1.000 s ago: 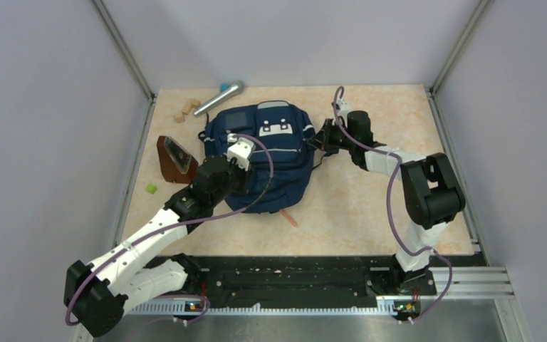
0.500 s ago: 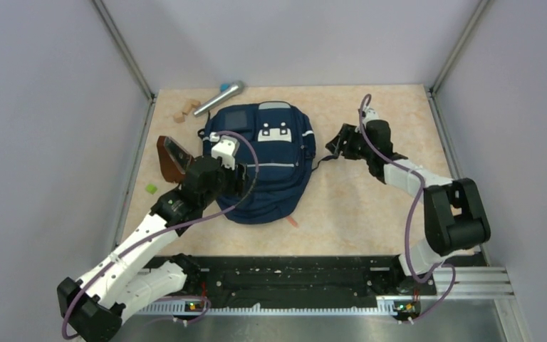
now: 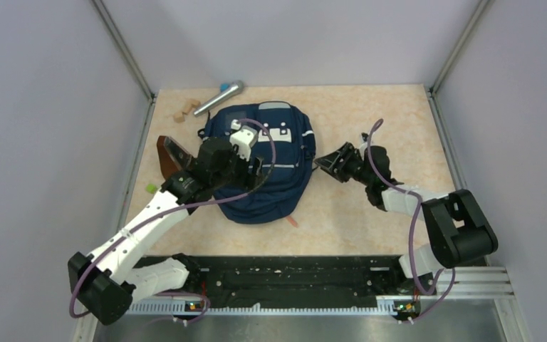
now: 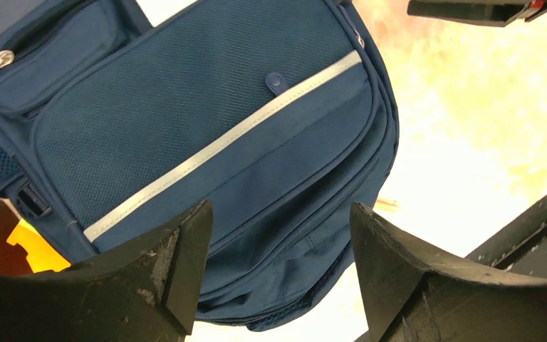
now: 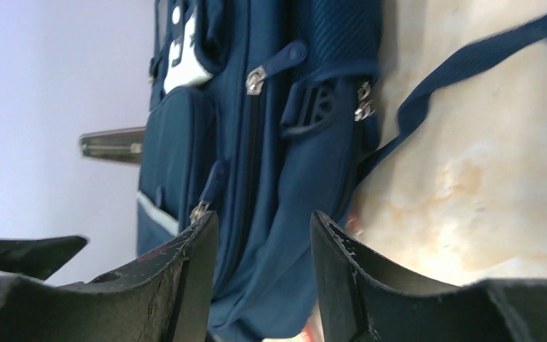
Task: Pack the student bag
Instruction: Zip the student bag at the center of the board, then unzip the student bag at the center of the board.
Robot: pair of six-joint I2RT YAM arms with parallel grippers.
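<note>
A small green block and a brown wedge lie near the left edge of the worktop. The left gripper hangs over the backpack, jaws wide apart with nothing between them. The backpack lies flat, front up, toward the far edge, left of the middle. Just beside its right side, the right gripper stands partly open, holding nothing
</note>
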